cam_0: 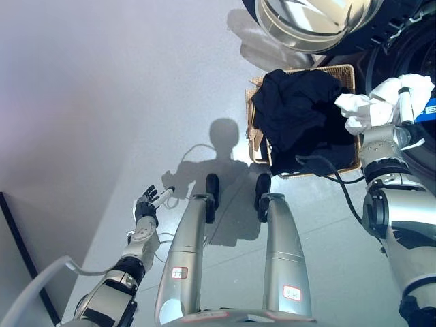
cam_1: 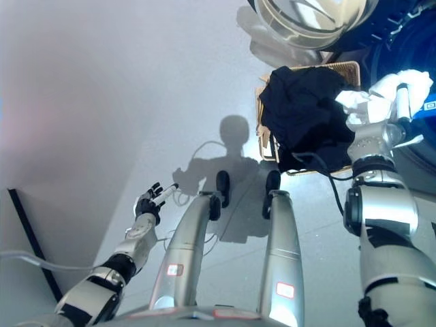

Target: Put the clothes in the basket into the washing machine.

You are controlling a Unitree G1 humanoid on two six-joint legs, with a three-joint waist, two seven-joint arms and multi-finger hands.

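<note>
My left hand (cam_0: 146,206) lay nearest, low in the lower left of the frame, its fingers loosely spread and holding nothing; I kept it out to the side, well apart from the laundry, so that it would not get in the way of the other arm. My right hand (cam_0: 402,102) was up at the right edge, wrapped in a white garment (cam_0: 368,103) that I judged it had closed on, though the cloth covered most of the fingers and I could not be quite sure how tightly they gripped. I held that piece lifted beside the wicker basket (cam_0: 257,146), just at its right rim, because it had to clear the rim before going across to the machine. The basket sat on the grey floor (cam_0: 102,88) in the upper middle of the frame, with a heap of dark clothes (cam_0: 300,112) piled in it and spilling over its top edge. The washing machine (cam_0: 402,48) stood at the upper right, and its open round door (cam_0: 313,20) hung at the top of the frame just above the basket, so the carry would be short. Most of the load was yet to be moved, by my reckoning.
</note>
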